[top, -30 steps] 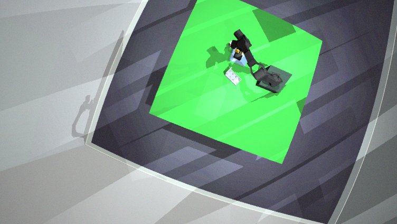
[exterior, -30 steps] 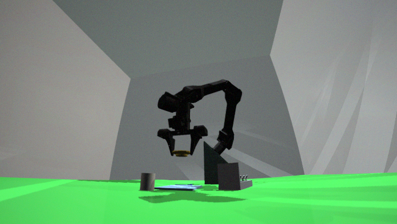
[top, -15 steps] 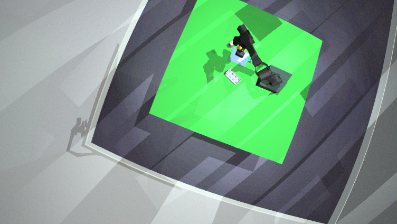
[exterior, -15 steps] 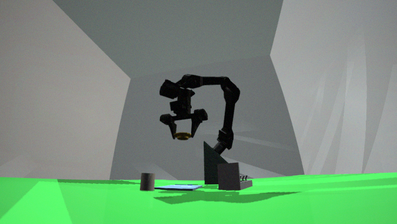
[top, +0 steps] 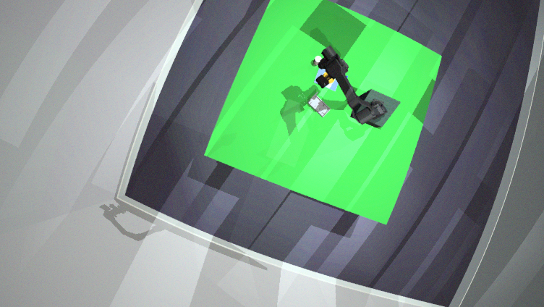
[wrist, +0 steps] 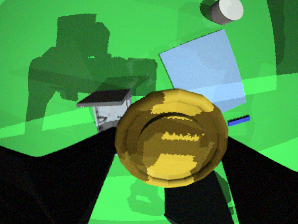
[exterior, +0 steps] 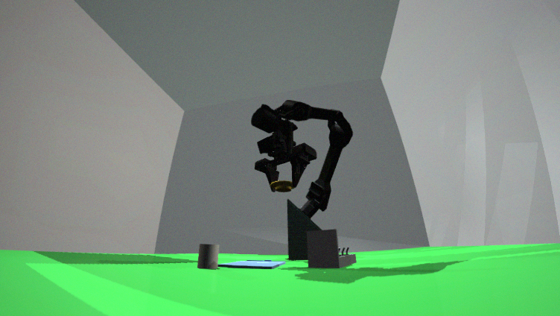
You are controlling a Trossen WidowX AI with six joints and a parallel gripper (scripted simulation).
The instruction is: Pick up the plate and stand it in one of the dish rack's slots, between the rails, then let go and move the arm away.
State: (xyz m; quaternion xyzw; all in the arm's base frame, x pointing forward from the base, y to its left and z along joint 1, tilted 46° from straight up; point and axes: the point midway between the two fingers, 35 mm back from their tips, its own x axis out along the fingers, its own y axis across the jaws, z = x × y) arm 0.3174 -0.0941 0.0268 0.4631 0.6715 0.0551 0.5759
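The yellow round plate (top: 330, 80) (exterior: 282, 185) (wrist: 172, 131) is in the air, roughly level, well above the table. My gripper (exterior: 283, 186) (wrist: 170, 137) is shut on it, with one finger at each side of its rim. The dish rack (top: 319, 106) (exterior: 322, 248) (wrist: 111, 111) stands on the green table, with a tall grey panel at one end and short dark rails on a low pale base. In the wrist view it lies left of the plate, which hides part of it. Its slots are mostly hidden there.
A light blue square mat (exterior: 251, 264) (wrist: 202, 65) lies flat below the plate. A grey cylinder with a white top (top: 317, 59) (exterior: 208, 256) (wrist: 230, 10) stands beside it. A small blue bar (wrist: 239, 120) lies near the mat. The dark wedge-shaped arm base (exterior: 298, 235) stands behind the rack.
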